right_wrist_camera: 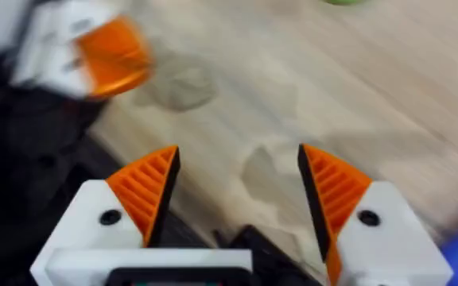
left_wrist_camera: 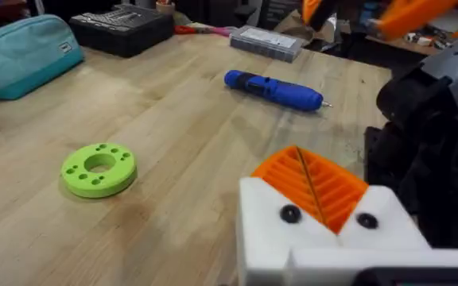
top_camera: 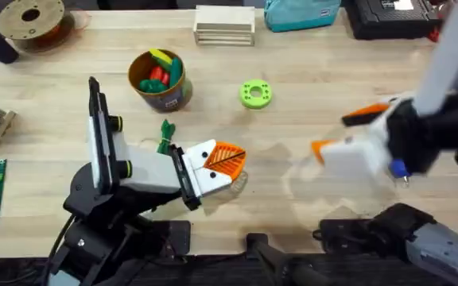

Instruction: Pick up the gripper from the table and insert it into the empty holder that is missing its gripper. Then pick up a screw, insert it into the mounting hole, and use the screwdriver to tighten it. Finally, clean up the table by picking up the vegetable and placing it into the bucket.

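My right hand (right_wrist_camera: 237, 199) is wide open and holds nothing, hanging above bare tabletop (top_camera: 308, 135) w/ the blue screwdriver (left_wrist_camera: 273, 87) just beside it. My left hand (top_camera: 217, 163) rests low on the tabletop; its two orange ribbed pads (left_wrist_camera: 312, 187) are pressed together, nothing visible btw them.

Risk, as I judge it: the right arm looks in fast motion, so it can knock the screwdriver and roll it away. The 2 hands are also near each other, so a careless reach across may bump them.

The dark green vegetable (top_camera: 166, 135) lies on the tabletop by my left arm, near the bucket (top_camera: 160, 81) but not inside. The bucket already holds red, yellow & green toy vegetables, so little room remains; the piece may slip out if dropped off-centre.
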